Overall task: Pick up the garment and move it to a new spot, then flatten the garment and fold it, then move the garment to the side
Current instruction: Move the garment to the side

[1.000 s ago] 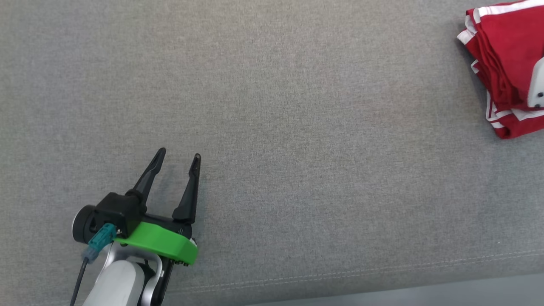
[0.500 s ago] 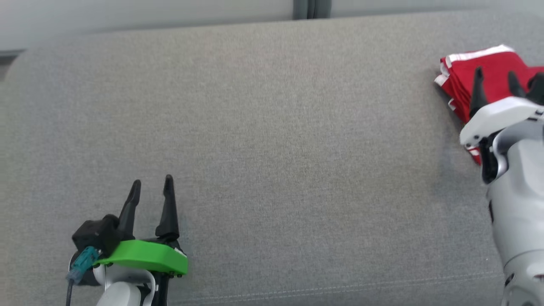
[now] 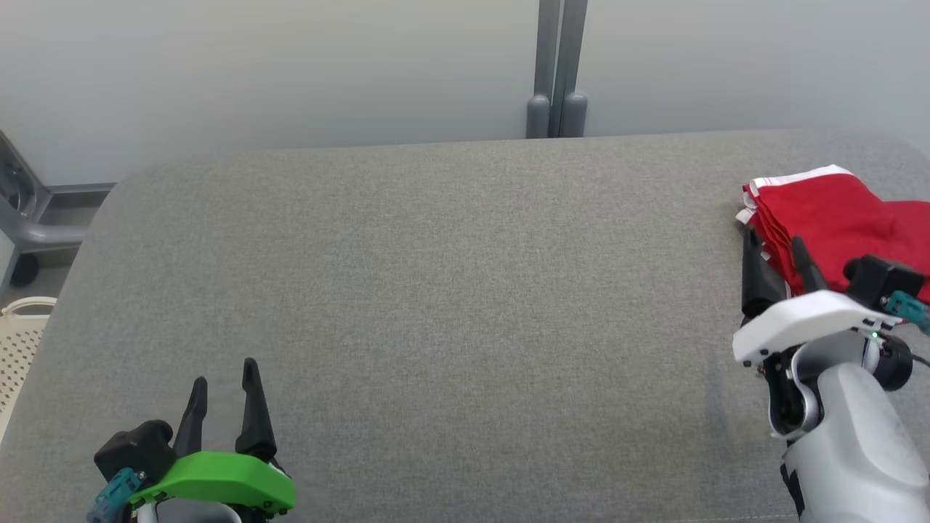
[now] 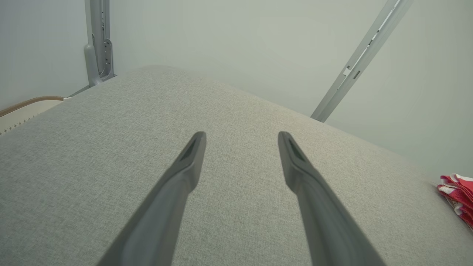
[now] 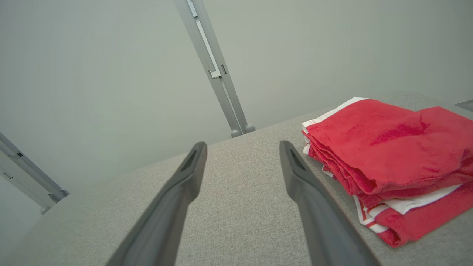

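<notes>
The garment (image 3: 828, 214) is red with white stripes, folded into a thick stack at the far right of the grey cushioned surface (image 3: 450, 290). In the right wrist view the garment (image 5: 391, 155) lies just right of my right gripper (image 5: 242, 146), apart from its fingers. My right gripper (image 3: 774, 247) stands open at the garment's near left edge. My left gripper (image 3: 224, 378) is open and empty at the lower left, far from the garment. In the left wrist view my left gripper (image 4: 242, 136) hovers over bare fabric, and the garment (image 4: 456, 195) shows at the right edge.
A pale wall with a grey vertical post (image 3: 556, 69) stands behind the surface. A perforated cream basket (image 3: 18, 338) and a grey metal frame (image 3: 29, 211) sit off the left edge. The surface's left and back edges are rounded.
The head camera has tilted up, so wall and back edge now show. My right gripper has drawn back off the garment to its near left edge. Both grippers stay open.
</notes>
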{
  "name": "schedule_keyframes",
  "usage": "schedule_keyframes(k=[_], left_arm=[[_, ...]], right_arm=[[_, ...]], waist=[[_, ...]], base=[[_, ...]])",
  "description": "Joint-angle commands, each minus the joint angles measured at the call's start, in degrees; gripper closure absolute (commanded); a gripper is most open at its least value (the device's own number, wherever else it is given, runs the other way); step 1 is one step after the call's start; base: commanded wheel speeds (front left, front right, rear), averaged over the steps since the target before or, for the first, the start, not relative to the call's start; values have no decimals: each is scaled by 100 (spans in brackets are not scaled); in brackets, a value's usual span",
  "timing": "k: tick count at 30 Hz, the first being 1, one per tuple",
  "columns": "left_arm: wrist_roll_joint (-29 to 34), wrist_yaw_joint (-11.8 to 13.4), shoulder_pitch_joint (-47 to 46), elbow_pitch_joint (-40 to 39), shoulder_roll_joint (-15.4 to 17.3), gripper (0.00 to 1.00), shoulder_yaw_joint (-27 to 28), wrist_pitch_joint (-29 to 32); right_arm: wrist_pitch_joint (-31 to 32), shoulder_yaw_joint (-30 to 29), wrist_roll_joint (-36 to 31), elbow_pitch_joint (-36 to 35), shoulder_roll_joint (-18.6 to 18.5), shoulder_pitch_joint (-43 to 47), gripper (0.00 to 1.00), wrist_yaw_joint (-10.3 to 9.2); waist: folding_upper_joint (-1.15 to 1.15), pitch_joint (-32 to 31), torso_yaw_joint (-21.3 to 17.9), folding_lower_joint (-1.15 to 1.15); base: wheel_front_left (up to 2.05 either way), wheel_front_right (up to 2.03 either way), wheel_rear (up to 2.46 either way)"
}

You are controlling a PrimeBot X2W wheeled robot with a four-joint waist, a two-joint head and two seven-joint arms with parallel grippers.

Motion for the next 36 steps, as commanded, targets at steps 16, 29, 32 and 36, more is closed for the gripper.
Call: schedule_keyframes(k=[16, 29, 32, 36], left_arm=[[619, -74, 288, 63, 648, 0, -318, -74], [645, -17, 471, 238, 607, 0, -370, -213], [628, 14, 460, 300, 606, 0, -339, -242], [621, 26, 497, 360, 616, 0, -318, -265]], right_arm=[[559, 23, -802, -1658, 201, 1749, 0, -1], [655, 363, -1362, -1903, 198, 2375, 0, -1], [654, 399, -1539, -1874, 200, 2428, 0, -1], [624, 443, -1612, -1798, 199, 2486, 0, -1]], waist=[[0, -219, 259, 0], [0, -165, 247, 0], [0, -140, 200, 0], [0, -142, 149, 0]], base=[[0, 0, 0], [0, 0, 0], [0, 0, 0], [0, 0, 0]])
